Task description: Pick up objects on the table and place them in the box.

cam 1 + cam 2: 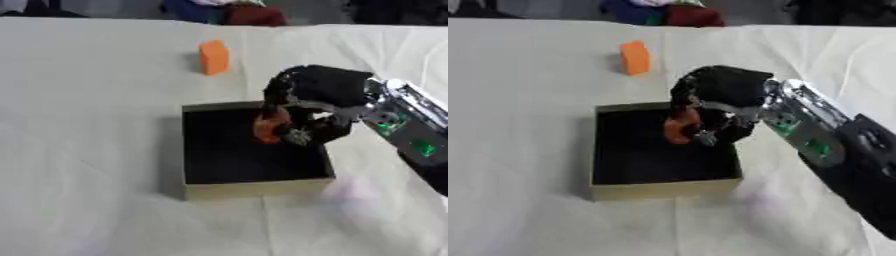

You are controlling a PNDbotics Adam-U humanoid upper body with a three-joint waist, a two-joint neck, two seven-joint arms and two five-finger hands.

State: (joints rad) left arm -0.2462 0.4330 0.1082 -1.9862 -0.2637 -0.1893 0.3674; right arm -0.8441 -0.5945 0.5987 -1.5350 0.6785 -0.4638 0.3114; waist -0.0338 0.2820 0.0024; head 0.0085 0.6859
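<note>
A bench (pixel 87 150) covered with a pale cloth is seen from above. Near its middle a shallow rectangular box (pixel 254 187) is set, its walls tan and its inside black. The right hand (pixel 315 107), black with a silver wrist, is brought in from the right side and is held over the box's far right part, above the dark interior. Its fingers (pixel 697 102) are curled down round a small orange-red object (pixel 269 127), which is gripped between them and hangs within the outline of the box, a little right of centre. Whether the object touches the box floor cannot be told.

A second object, an orange block (pixel 213 57), is stood upright on the cloth beyond the box, well apart from it and towards the far edge of the bench. At that far edge some blue and dark red items (pixel 667 12) are seen, too blurred to be made out.

The left hand is not shown in either view.
</note>
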